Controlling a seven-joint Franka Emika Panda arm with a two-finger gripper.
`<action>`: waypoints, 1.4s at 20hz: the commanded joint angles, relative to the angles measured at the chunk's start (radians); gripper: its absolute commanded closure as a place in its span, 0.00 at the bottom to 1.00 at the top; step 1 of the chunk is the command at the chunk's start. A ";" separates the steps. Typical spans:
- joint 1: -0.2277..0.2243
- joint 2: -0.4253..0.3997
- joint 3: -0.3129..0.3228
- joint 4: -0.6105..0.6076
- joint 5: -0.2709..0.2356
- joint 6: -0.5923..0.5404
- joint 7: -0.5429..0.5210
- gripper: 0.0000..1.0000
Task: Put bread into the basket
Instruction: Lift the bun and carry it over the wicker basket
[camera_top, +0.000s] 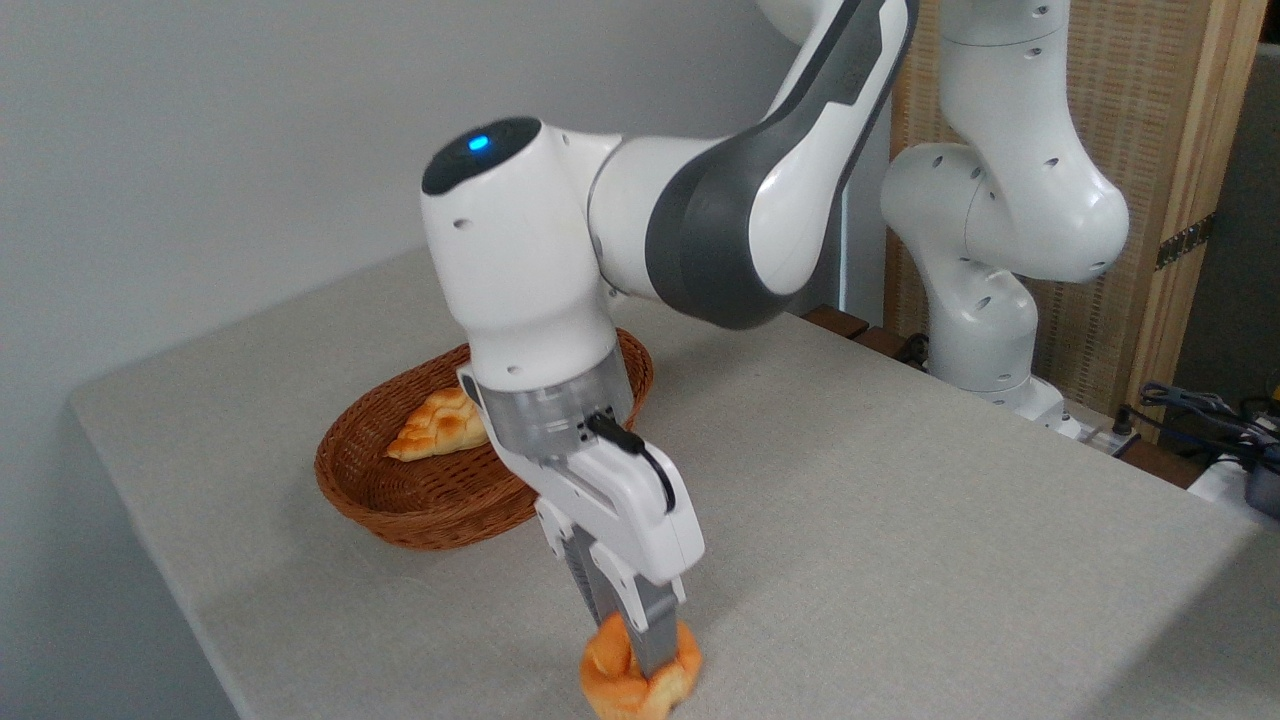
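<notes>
Your end effector (628, 640) is clamped on the bread (640, 676) down at the tabletop (900, 520); the basket (420, 505) sits behind, up-left. Lumpy crust, off-centre pinch: lift fast and it could slip out.

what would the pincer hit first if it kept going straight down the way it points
The pincer points down at the orange bun, and its fingers already seem to straddle it. Going on, it would likely press the bun into the table beneath.

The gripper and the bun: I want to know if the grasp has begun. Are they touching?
Touching. The camera view shows the gripper fingers pressed into the bun on the table, with no visible gap.
</notes>
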 joint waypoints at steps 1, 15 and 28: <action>-0.006 -0.008 -0.005 0.181 -0.114 -0.206 -0.006 0.56; -0.033 -0.041 -0.301 0.253 -0.240 -0.257 -0.234 0.43; -0.064 0.012 -0.303 0.233 -0.237 -0.228 -0.234 0.00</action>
